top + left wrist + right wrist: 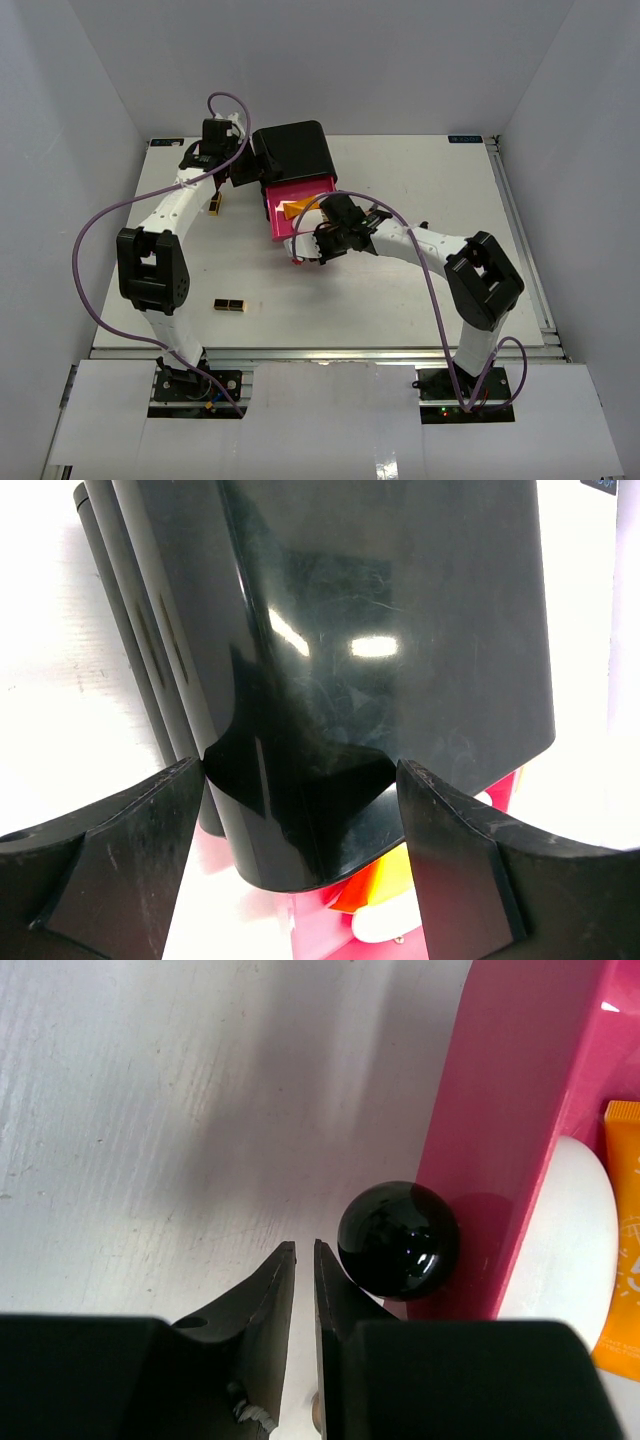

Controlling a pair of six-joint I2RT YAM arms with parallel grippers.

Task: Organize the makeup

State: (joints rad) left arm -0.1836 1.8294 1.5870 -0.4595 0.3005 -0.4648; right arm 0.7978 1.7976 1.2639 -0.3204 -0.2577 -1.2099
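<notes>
The pink drawer (283,222) of the black box (293,150) stands pulled out. An orange tube (292,209) lies in it beside a white rounded item (560,1240); the tube also shows in the right wrist view (622,1260) and the left wrist view (390,875). My left gripper (238,170) is open at the box's left side, its fingers either side of the box's corner (300,770). My right gripper (305,1245) is shut and empty, just left of the drawer's black knob (398,1240). A black-and-gold lipstick case (230,305) lies on the table. The tan bottles are out of view.
Another small dark-and-gold case (215,206) lies by the left arm's forearm. The drawer's pink front panel (510,1140) stands right of my right fingers. The white table (420,290) ends in a metal rail at the near edge.
</notes>
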